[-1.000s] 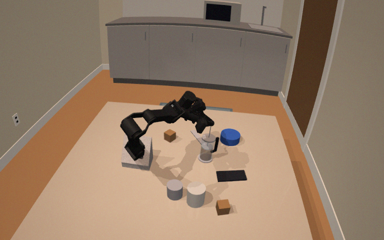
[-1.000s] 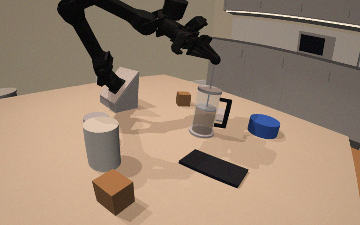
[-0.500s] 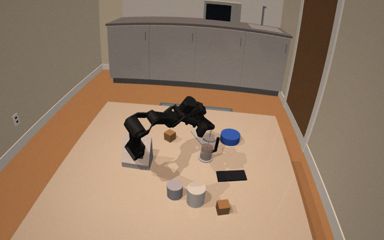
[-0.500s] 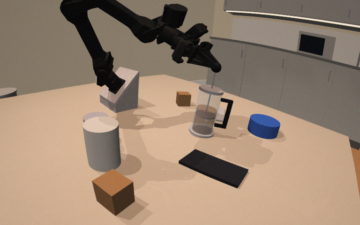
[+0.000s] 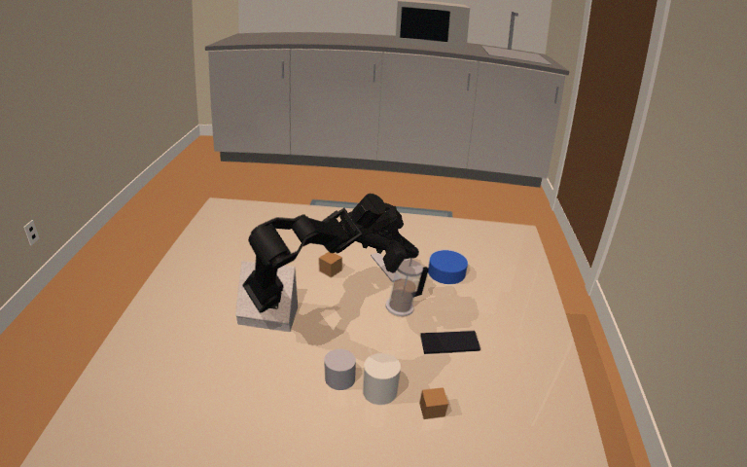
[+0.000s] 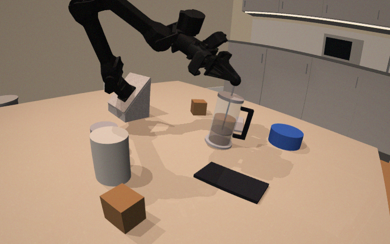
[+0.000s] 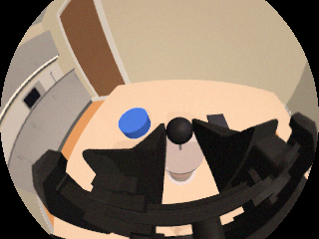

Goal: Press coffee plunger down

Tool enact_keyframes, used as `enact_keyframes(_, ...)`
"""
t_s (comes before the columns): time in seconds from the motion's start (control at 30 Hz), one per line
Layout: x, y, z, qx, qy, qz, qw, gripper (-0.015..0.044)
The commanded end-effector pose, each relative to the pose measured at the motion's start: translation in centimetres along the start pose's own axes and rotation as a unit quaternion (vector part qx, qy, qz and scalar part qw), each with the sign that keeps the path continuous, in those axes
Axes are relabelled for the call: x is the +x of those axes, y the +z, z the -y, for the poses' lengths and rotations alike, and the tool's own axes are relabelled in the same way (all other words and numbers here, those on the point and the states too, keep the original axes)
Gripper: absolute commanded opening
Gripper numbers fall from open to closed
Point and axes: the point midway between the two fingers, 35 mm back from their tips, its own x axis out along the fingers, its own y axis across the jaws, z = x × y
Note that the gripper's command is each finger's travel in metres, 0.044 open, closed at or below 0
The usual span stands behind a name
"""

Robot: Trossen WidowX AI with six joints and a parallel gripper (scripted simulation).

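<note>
The glass coffee press (image 5: 402, 294) (image 6: 220, 106) leans slightly toward the blue cylinder in the top and exterior views. Its base ring (image 6: 208, 141) looks tilted, the side nearer the arm higher. The black handle (image 5: 421, 281) (image 6: 249, 123) points toward the blue cylinder. My gripper (image 5: 409, 253) (image 6: 234, 80) (image 7: 178, 124) is shut on the round black plunger knob (image 7: 179, 130), just above the lid (image 7: 184, 158). A short length of rod (image 6: 232, 90) shows between knob and lid. The plunger disc (image 6: 222, 129) sits in the lower part of the glass, inside the brown coffee.
A blue cylinder (image 5: 447, 267) (image 6: 285, 137) (image 7: 135, 122) stands beyond the handle. A black slab (image 5: 450, 341) (image 6: 231, 182) lies in front of the press. Two grey-white cylinders (image 5: 339, 370) (image 5: 380, 379) and a wooden cube (image 5: 434, 403) stand nearer the top camera; another cube (image 5: 330, 264) is behind.
</note>
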Motion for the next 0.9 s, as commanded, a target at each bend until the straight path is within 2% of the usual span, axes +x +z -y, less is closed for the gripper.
enact_keyframes(0.0, 0.72, -1.61, 0.06, -0.012, -0.002, -0.025, 1.000, 0.0123)
enact_keyframes(0.87, 0.89, -1.34, -0.17, -0.012, -0.003, -0.024, 1.000, 0.0123)
